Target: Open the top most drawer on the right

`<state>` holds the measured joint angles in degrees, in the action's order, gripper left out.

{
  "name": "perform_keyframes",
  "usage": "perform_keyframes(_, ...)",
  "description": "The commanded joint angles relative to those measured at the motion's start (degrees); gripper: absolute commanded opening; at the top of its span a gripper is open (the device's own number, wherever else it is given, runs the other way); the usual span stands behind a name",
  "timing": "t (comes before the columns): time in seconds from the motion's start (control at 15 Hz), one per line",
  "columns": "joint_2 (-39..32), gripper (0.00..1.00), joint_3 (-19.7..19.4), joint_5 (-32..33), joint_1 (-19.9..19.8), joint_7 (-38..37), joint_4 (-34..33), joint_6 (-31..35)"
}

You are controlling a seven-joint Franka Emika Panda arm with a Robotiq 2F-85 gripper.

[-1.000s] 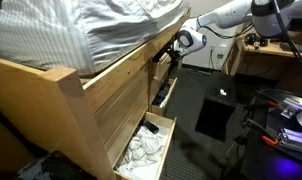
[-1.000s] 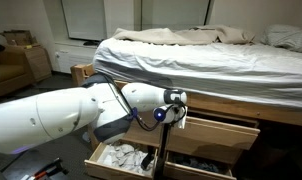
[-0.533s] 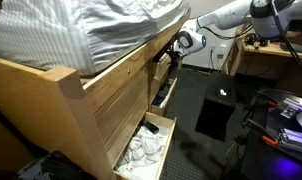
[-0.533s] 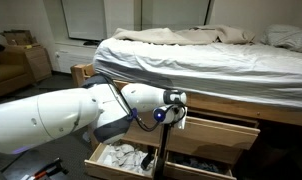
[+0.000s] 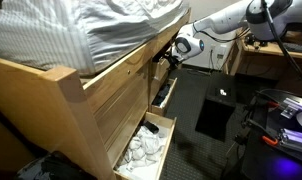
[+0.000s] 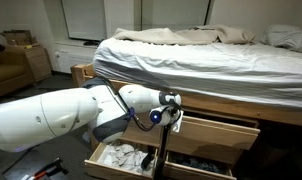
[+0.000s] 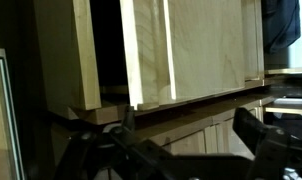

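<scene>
The white robot arm (image 6: 51,115) reaches along the side of the pale wooden bed frame (image 5: 51,95), below the rumpled light-grey bedding (image 6: 201,50). Its black two-fingered claw (image 6: 172,113) sits level with the upper row of drawers.

The pale wooden top drawer (image 6: 219,132) stands partly pulled out of the frame, directly under the mattress edge. It lies above a lower drawer with dark contents (image 6: 196,165). In both exterior views the claw is at the corner of that top drawer's front, at its upper edge. Whether it touches the wood or hangs just beside it cannot be told from there.

In the wrist view the claw's dark fingers (image 7: 253,130) are spread wide apart at the bottom of the picture. The drawer's pale front fills the space beyond them, and a wooden edge runs across between the two fingers. The jaws are wide open and clamp nothing that can be seen.

Beside the top drawer and lower down, an open bottom drawer full of crumpled white cloth (image 5: 146,150) juts from the frame. A black box-like object stands on the floor, well apart from the claw.
</scene>
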<state>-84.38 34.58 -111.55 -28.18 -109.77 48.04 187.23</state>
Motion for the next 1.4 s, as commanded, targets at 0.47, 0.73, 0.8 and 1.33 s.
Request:
perform_keyframes(0.47, 1.30, 1.00, -8.44, -3.93, 2.38, -6.03, -0.03, -8.58)
perform_keyframes(0.73, 1.10, 1.00, -10.97, -4.49, 3.49, -7.77, -0.32, -9.50)
perform_keyframes(0.8, 1.42, 1.00, -10.92, -4.25, 3.56, -7.97, 0.55, -9.47)
perform_keyframes(1.33, 0.10, 1.00, -12.89, -3.53, 5.80, -10.45, -2.27, -11.30)
